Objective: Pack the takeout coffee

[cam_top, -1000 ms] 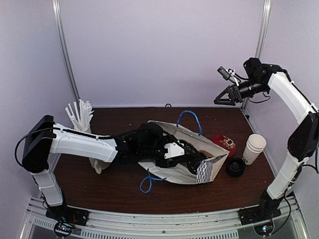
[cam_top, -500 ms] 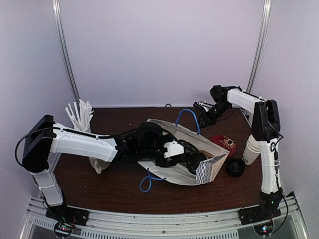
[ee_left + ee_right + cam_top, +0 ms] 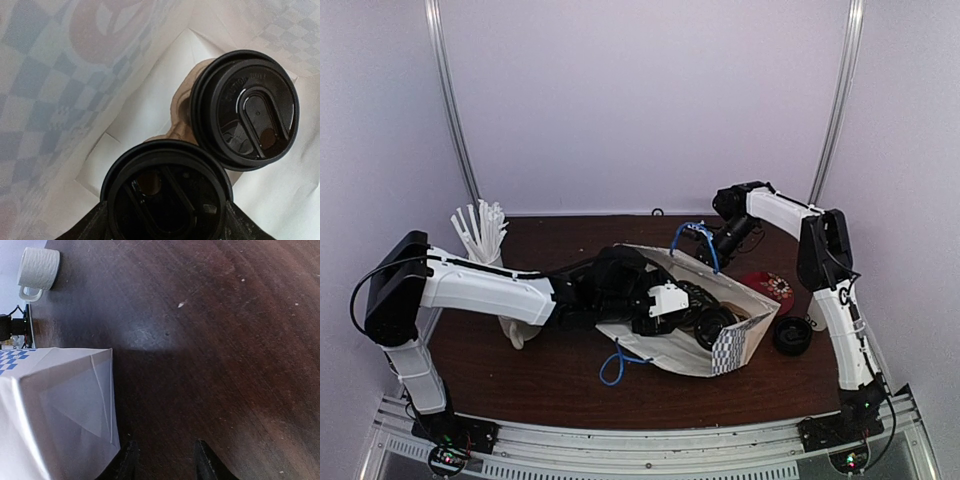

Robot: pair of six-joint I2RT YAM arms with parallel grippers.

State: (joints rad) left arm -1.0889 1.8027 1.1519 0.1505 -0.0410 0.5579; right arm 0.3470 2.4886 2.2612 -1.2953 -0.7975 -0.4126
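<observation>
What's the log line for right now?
left pincer: inside bag, shut on near cup | second cup: lidded, in bag beside it | right pincer: open, empty, over table by bag corner

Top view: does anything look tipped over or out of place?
The bag stands upright, mouth facing up, two lidded cups inside. A black lid sits loose on the table beside it.

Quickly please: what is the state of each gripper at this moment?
Left gripper: closed on a lidded coffee cup inside the bag.
Right gripper: open, holding nothing, above the table.
</observation>
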